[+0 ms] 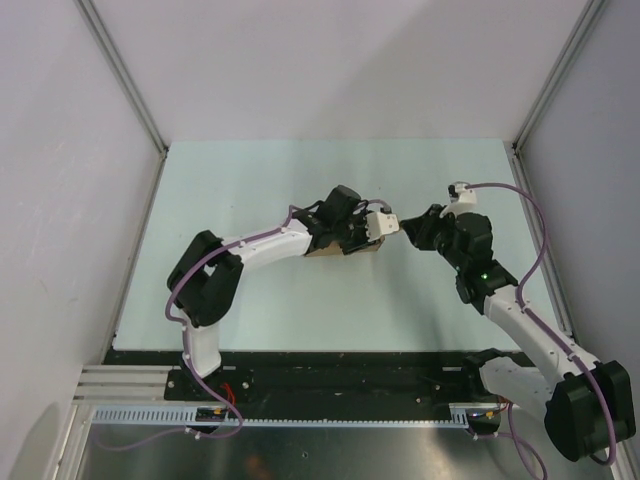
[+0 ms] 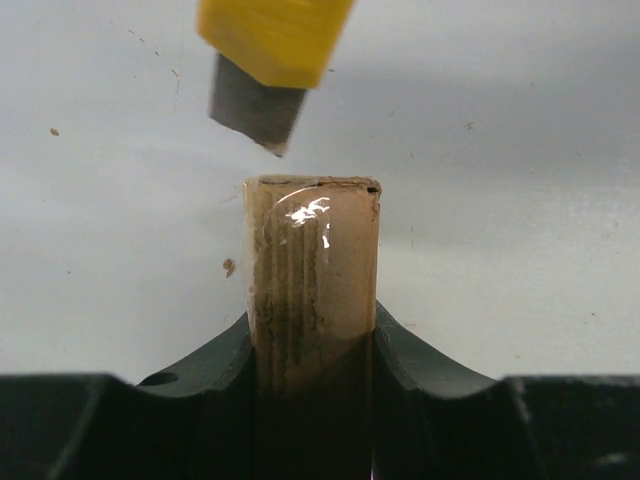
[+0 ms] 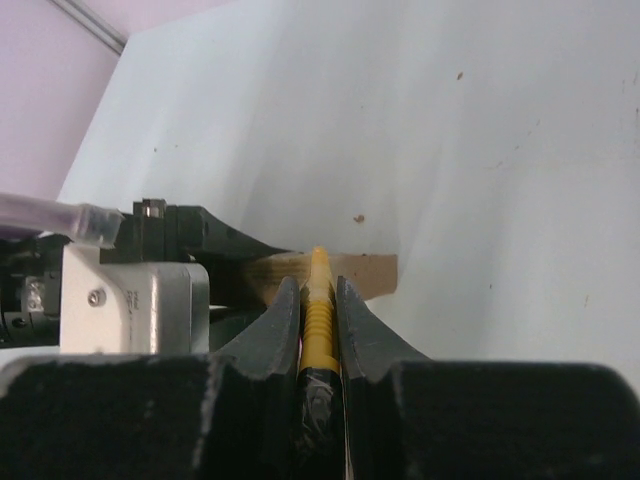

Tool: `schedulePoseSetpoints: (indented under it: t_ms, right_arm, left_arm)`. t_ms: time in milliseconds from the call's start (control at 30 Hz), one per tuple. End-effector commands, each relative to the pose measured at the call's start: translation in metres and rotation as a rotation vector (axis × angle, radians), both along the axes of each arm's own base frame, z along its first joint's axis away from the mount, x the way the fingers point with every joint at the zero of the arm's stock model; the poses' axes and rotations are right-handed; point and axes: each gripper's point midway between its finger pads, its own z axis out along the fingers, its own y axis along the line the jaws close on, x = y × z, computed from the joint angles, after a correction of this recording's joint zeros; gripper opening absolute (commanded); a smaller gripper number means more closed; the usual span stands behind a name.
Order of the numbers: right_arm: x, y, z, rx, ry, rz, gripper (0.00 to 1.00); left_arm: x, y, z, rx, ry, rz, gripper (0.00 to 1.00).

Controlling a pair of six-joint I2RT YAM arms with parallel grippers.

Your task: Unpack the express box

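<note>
The box (image 2: 312, 270) is plain brown cardboard. It is at the middle of the table (image 1: 250, 180), clamped in my left gripper (image 2: 312, 345). My left wrist camera sees only its narrow face, which runs away from the lens. That face is scuffed and streaked dark, with a glossy strip of tape (image 2: 305, 215) that catches the light. One black finger (image 2: 225, 355) presses each flat side. I cannot tell whether the box rests on the table or hangs just above it.

My right gripper (image 3: 318, 295) is shut tight on the yellow knife (image 3: 318, 325), with the ribbed handle wedged between the two fingers. Only the left wrist view shows the grey blade (image 2: 255, 110). It pokes out of the yellow body, slanted, with its tip just past the box's far edge and a sliver of table showing between them.

The right wrist view hides the blade behind the handle. It does show a tan side of the box beyond the knife, with the pale housing of my left gripper to the left. From above, my two arms meet nose to nose over the box, and most of the cardboard is covered by my left wrist.

The box looks closed on the face I can see. No view shows its inside.
</note>
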Motion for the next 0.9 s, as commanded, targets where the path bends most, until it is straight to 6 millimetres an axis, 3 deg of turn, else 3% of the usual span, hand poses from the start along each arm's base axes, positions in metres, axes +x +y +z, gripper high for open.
schedulePoseSetpoints:
  t_ms: [0,867]
  right_arm:
    - [0.011,0.001,0.024,0.044,-0.086,-0.014,0.0]
    - [0.013,0.011,0.012,0.048,-0.043,0.017,0.0]
  left_arm:
    - [-0.022,0.023,-0.036,0.104,0.087,-0.008,0.28]
    - [-0.027,0.018,-0.038,0.078,0.143,0.007,0.28]
